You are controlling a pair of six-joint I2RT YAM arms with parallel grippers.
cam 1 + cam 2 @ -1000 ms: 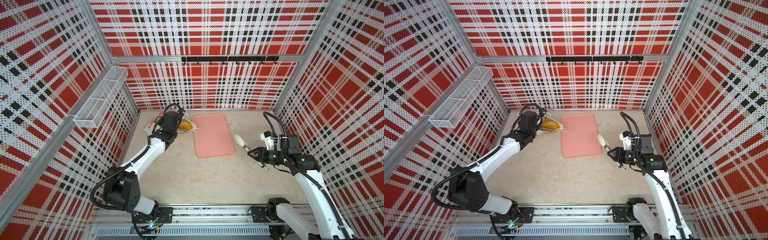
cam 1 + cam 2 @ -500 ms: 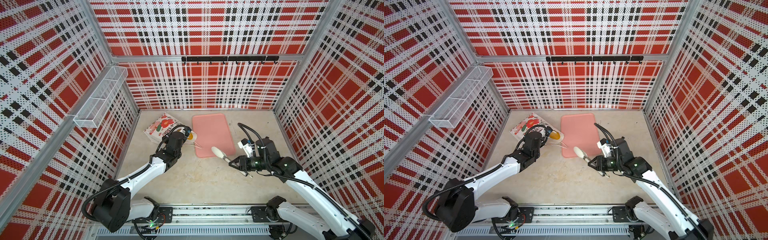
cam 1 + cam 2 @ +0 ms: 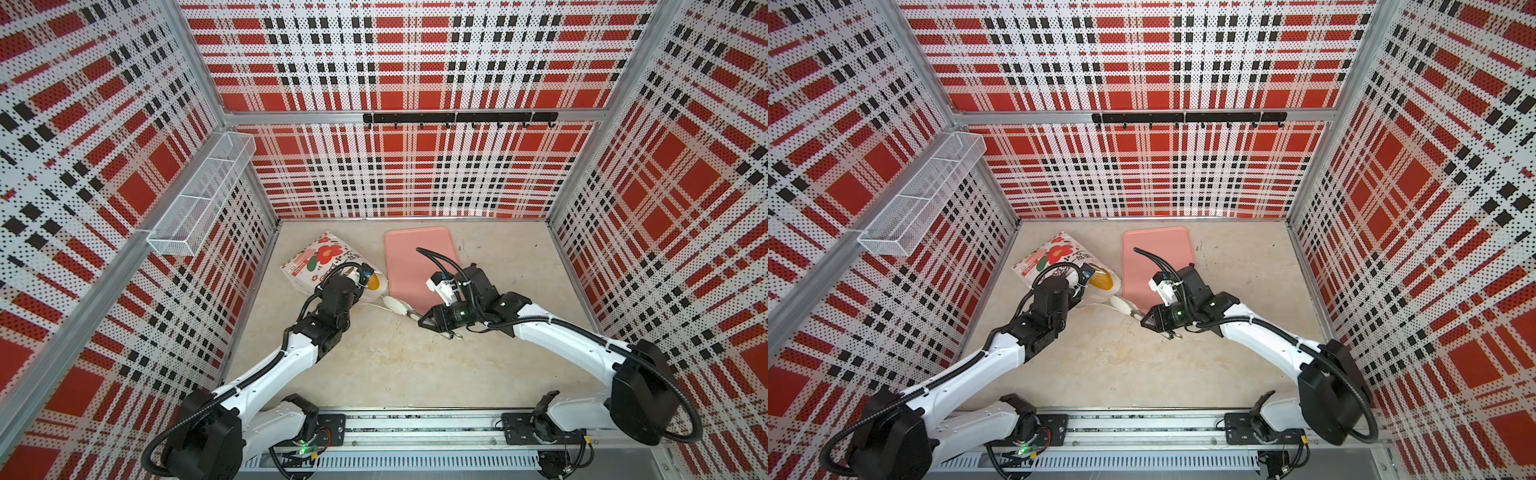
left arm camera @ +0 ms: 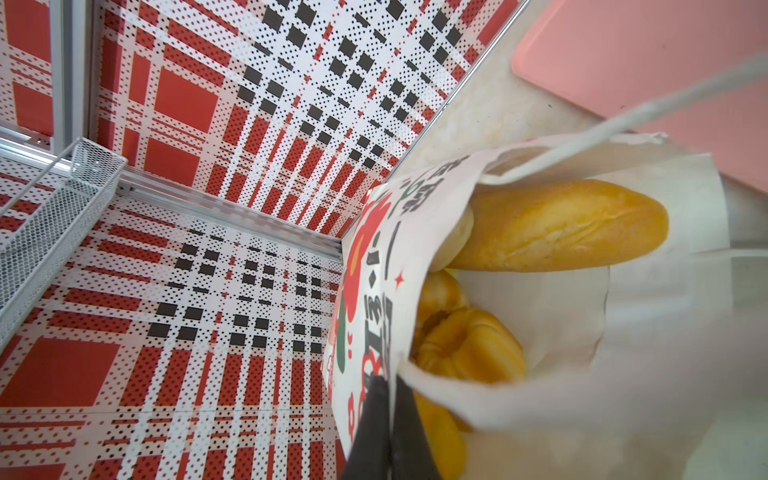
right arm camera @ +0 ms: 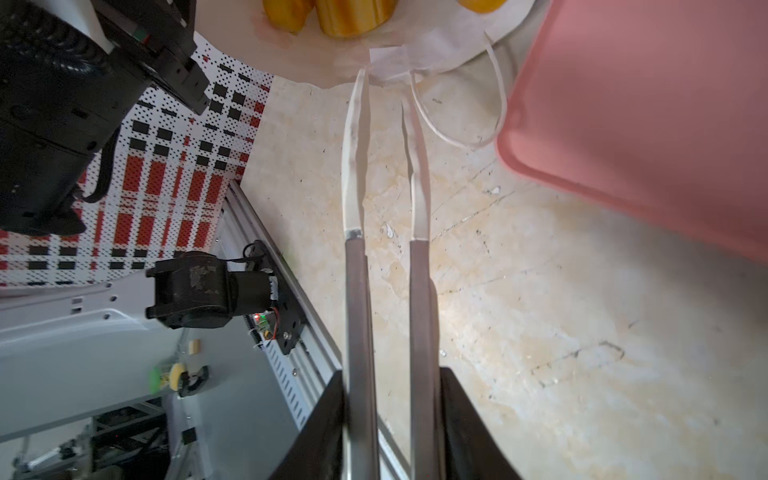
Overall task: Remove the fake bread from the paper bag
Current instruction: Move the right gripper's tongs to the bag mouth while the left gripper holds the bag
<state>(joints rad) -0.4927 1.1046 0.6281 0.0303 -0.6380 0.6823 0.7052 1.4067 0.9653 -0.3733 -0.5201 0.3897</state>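
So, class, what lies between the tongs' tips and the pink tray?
The paper bag's white cord handle loops on the tabletop beside the tongs; the right wrist view shows it.

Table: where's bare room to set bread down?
The pink tray is bare, near end under the right arm. The table is bare right of the tray to the wall, and in front between the arms. Crowded: bag mouth to tray, tongs there.

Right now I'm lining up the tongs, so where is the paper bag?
In both top views the paper bag lies on its side at the table's back left, near the left wall, mouth toward the pink tray; the left gripper pinches its rim.
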